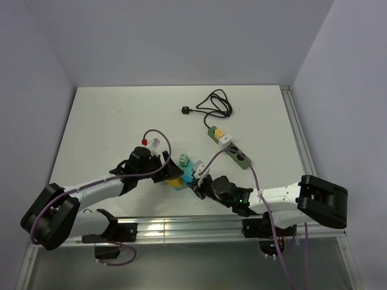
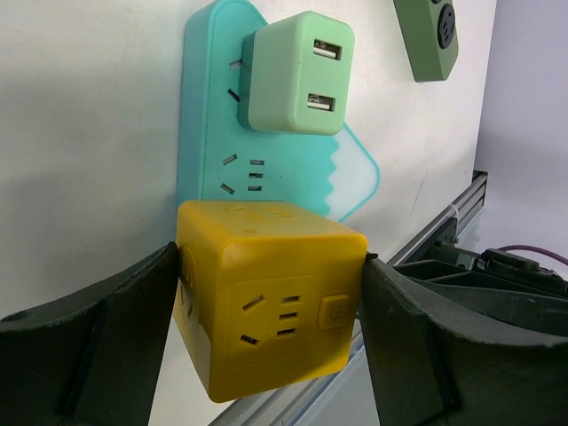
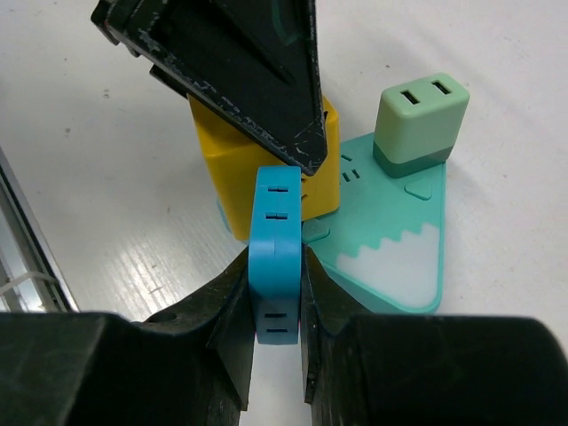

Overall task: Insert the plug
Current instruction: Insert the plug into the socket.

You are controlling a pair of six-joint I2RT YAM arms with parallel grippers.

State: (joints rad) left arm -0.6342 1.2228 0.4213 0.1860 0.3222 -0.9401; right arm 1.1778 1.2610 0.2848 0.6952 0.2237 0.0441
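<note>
My left gripper [image 2: 271, 262], jaws wide, pressed both sides of the yellow cube plug [image 2: 266, 311], which sat on the teal socket board [image 3: 399, 248] by the table's [image 1: 121, 115] near edge, about midway along. My right gripper [image 3: 277, 266], jaws narrow, pinched the blue plug [image 3: 277, 213] upright beside that cube. A green adapter [image 3: 422, 115] stood in the board.
</note>
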